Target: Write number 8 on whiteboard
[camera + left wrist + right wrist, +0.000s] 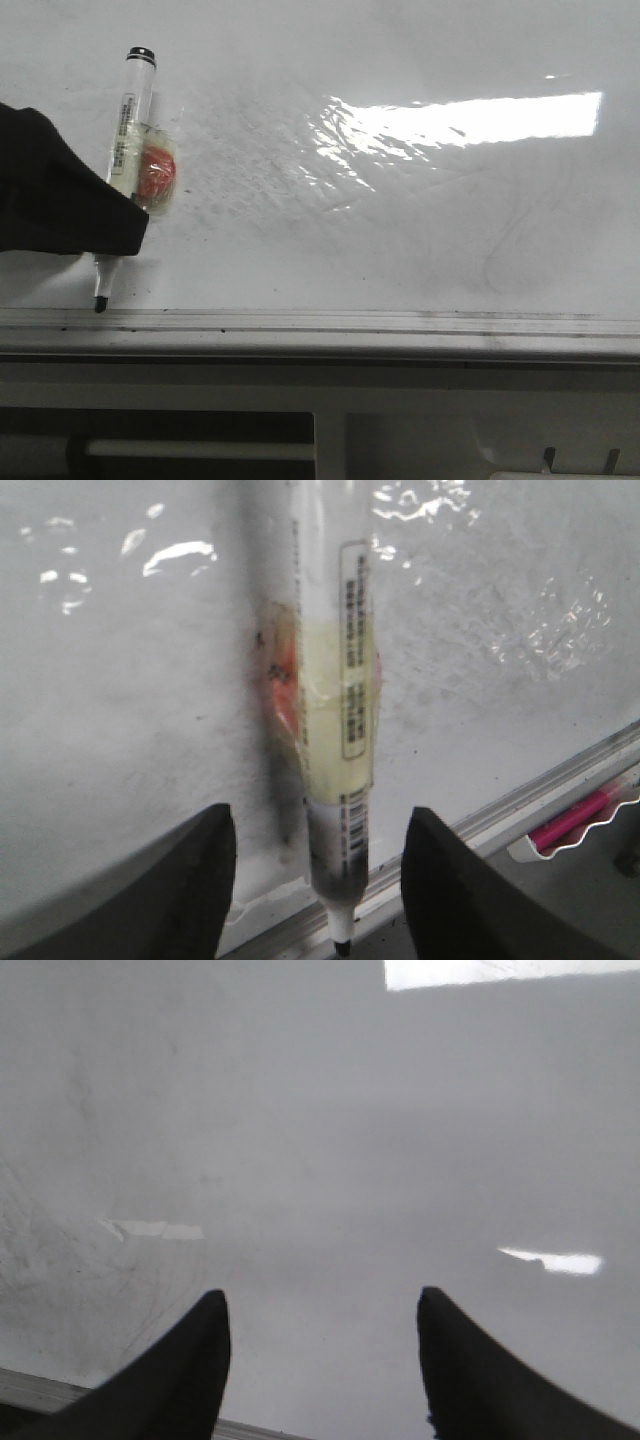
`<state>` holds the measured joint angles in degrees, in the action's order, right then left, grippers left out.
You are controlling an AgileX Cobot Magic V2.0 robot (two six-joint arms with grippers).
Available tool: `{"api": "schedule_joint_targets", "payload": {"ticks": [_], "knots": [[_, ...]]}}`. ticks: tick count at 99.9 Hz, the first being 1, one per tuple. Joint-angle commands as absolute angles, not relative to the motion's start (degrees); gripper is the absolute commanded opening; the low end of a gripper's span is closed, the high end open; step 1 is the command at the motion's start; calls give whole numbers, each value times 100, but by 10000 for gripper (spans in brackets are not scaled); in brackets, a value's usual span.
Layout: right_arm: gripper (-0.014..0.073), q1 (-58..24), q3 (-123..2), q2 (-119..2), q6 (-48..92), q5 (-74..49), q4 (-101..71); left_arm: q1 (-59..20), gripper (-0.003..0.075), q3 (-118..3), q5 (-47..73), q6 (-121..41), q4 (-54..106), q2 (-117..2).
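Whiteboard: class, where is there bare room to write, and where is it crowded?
The whiteboard is bare from the marker rightward to the picture's edge, above the metal edge strip. The near-left corner is crowded: the left gripper is there, around the marker.

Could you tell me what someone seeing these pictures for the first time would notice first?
Most striking is the marker at the front view's left, lying on the whiteboard, its black tip close to the grey metal edge strip and a red-orange lump taped to its barrel. The left gripper straddles the marker with its fingers apart. A bright glare streaks the smudged board at upper right, and no fresh 8 shows anywhere.
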<state>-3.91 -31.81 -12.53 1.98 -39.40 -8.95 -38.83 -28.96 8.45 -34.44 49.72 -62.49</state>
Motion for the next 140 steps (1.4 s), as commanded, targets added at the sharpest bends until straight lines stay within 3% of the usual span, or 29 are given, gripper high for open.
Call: {"api": "schedule_joint_targets", "payload": {"ticks": [1, 15, 26, 39, 52, 79, 100, 122, 140], "knots": [[363, -397, -3377, -1356, 271, -3511, -921, -3933, 300, -3073, 237, -3451, 5052, -6364], [363, -397, -3377, -1356, 271, -3511, -926, -3933, 154, -3073, 206, -3451, 5052, -6537], [363, -397, -3390, -1368, 289, -3511, -1127, -3943, -22, -3094, 482, -3451, 5118, -6471], [363, -444, -3583, -1625, 1217, -3774, -1949, -3943, -20, -3291, 1130, -3528, 5133, -6240], [363, -748, -3792, -2185, 3102, -4241, -3474, -4077, -20, -3550, 1753, -4446, 5146, -5883], [367, -1655, -3938, -3398, 6123, -4604, -5536, -5044, -20, -3932, 2423, -6677, 5169, -5559], [367, -2745, -4276, -4303, 6725, -4358, -5532, -5591, -20, -3932, 2259, -7235, 5169, -5570], [367, -3819, -4580, -5232, 6902, -3612, -5510, -5626, -20, -3932, 2171, -7248, 5169, -5570], [361, -4241, -4644, -5633, 6902, -3128, -5535, -5626, -20, -3932, 2171, -7248, 5169, -5570]]}}
